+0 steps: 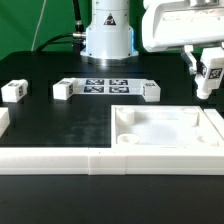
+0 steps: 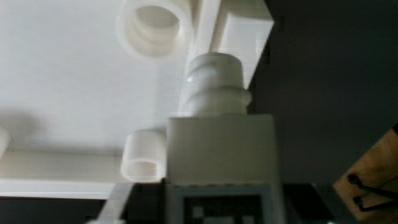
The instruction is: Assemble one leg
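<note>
The gripper is clamped on the leg, holding it in the air over the tray's edge at the exterior view's right, peg pointing down. Farther off, the marker board and three loose blocks lie on the table

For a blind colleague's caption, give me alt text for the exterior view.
The gripper holds a tagged white leg aloft at the exterior view's right, above the far edge of a square white tray. Three more legs and the marker board lie on the black table beyond it.
</note>
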Tool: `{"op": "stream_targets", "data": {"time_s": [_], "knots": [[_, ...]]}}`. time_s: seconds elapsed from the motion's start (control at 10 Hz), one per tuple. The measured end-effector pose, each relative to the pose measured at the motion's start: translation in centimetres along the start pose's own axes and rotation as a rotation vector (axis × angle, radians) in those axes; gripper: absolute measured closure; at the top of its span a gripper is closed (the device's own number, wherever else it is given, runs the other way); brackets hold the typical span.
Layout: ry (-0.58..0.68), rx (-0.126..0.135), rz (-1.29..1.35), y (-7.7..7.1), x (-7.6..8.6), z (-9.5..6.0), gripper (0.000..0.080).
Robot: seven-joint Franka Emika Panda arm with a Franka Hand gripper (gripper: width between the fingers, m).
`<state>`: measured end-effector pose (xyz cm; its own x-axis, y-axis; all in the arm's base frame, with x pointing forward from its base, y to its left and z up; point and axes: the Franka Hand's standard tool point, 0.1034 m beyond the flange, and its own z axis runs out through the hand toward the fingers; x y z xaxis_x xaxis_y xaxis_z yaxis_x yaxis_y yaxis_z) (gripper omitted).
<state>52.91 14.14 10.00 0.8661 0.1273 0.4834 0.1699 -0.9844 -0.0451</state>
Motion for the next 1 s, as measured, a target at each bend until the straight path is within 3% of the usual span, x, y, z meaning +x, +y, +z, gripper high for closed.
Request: {"op": "stream_targets", "data": {"time_s": [0.1,0.2,0.3,0.7,1.0], "knots": [[0.080,-0.013,-0.034,0.9,0.8,0.3,0.0511],[0.015,-0.018,-0.052,2.0,0.7,2.0,0.0511],[0.030,-0.020,-0.064,2.5,2.8,2.5,0.0511],[0.027,-0.016,-0.075,3.0,6.2,3.6,0.0511],[0.027,-0.018,-0.074,3.0,5.8,3.7,0.0511]]}}
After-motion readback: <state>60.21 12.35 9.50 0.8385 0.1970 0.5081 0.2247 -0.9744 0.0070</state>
